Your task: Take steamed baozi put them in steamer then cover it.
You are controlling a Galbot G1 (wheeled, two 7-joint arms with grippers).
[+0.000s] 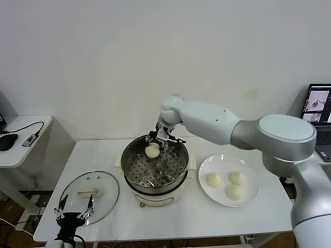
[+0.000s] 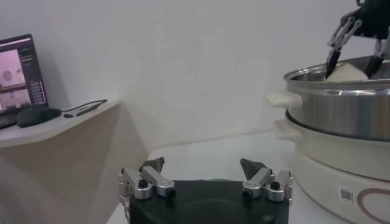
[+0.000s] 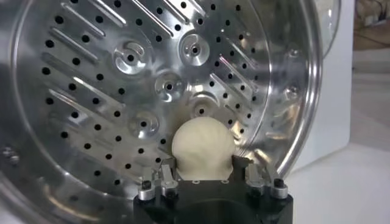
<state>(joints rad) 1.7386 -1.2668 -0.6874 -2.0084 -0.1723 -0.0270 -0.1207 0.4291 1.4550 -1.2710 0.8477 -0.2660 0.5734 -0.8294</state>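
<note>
The right claw (image 1: pixel 157 142) is over the far side of the steamer (image 1: pixel 155 168), just inside its rim, and a bun (image 1: pixel 152 150) sits between its fingers. In the right wrist view the two fingers (image 3: pixel 166 172) stand close at both sides of the bun (image 3: pixel 203 148); they seem to touch it, but I cannot tell if they press it or are already loose. The bun is about level with the pot rim, well above the perforated tray (image 3: pixel 122 85), near the steel wall. In the left wrist view the same bun (image 2: pixel 345 73) shows a little above the pot rim (image 2: pixel 332 82) with the right claw (image 2: pixel 356 58) on it. The steamer stands on its white base (image 1: pixel 150 195) in the middle of the table (image 1: pixel 170 219). Just beside it, on the robot's right, is a white plate (image 1: pixel 250 179) with three more buns (image 1: pixel 213 179) close together. On the robot's left lies the glass lid (image 1: pixel 106 199), flat on the table, with its cream handle (image 1: pixel 89 194) up. The left claw (image 1: pixel 74 211) hangs over the near edge of this lid, its fingers (image 2: pixel 152 165) spread wide and holding nothing.
</note>
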